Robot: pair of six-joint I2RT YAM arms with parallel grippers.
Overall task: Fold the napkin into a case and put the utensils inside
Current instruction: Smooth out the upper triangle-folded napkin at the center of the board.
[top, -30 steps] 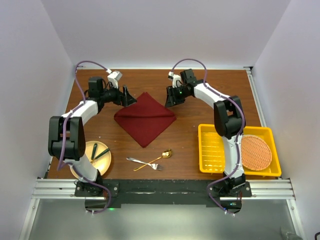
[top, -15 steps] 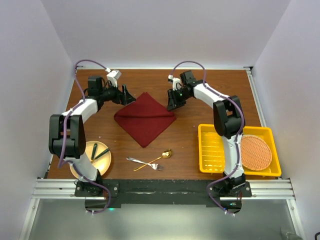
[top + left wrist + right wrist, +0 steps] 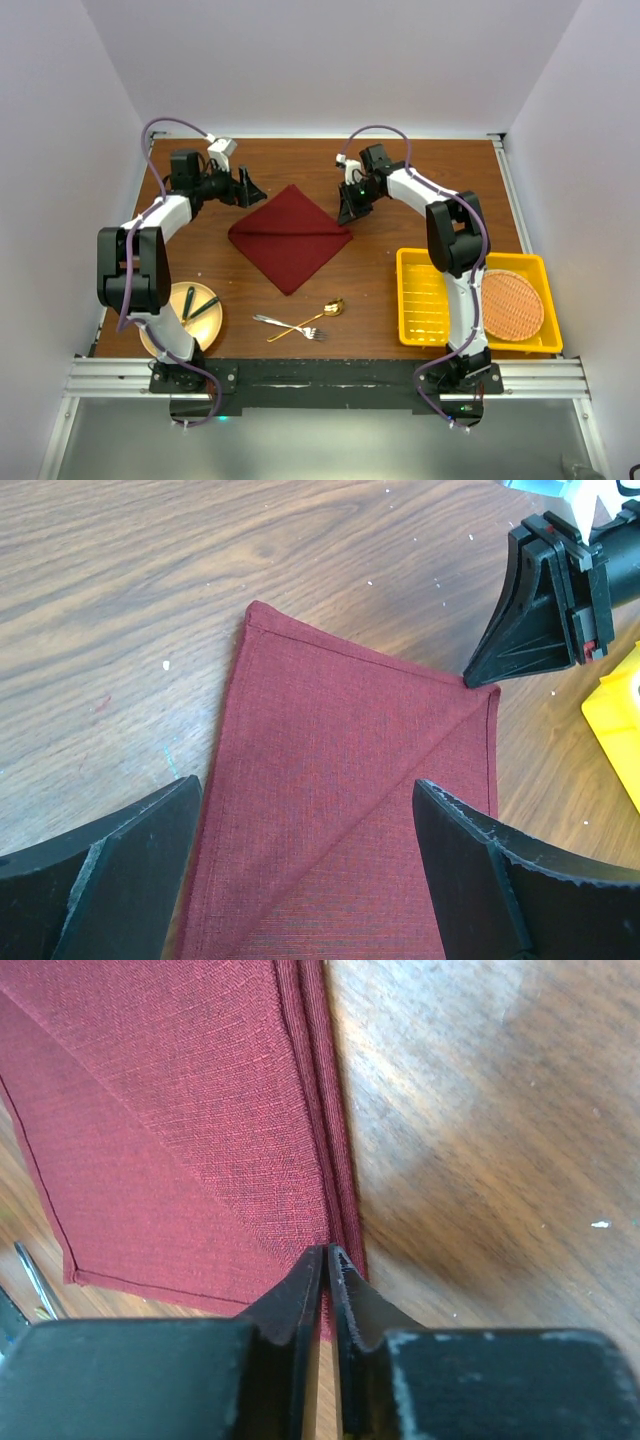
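Observation:
The maroon napkin (image 3: 290,238) lies folded as a diamond in the middle of the table. My right gripper (image 3: 347,212) is at its right corner, and in the right wrist view its jaws (image 3: 327,1252) are pressed together on the layered hem of the napkin (image 3: 180,1130). My left gripper (image 3: 250,190) hovers open off the upper left edge, its fingers (image 3: 110,880) spread wide over the napkin (image 3: 340,810) without touching it. The silver fork (image 3: 285,325) and gold spoon (image 3: 322,313) lie crossed near the front edge.
A yellow basket (image 3: 420,300) at the right front holds a round orange woven mat (image 3: 513,303). A gold plate (image 3: 160,335) with green-handled cutlery (image 3: 197,305) sits at the left front. The right gripper (image 3: 540,610) shows in the left wrist view beyond the napkin's corner.
The right gripper's jaws have closed on the napkin's right corner. The left gripper has drawn back a little to the left, still open.

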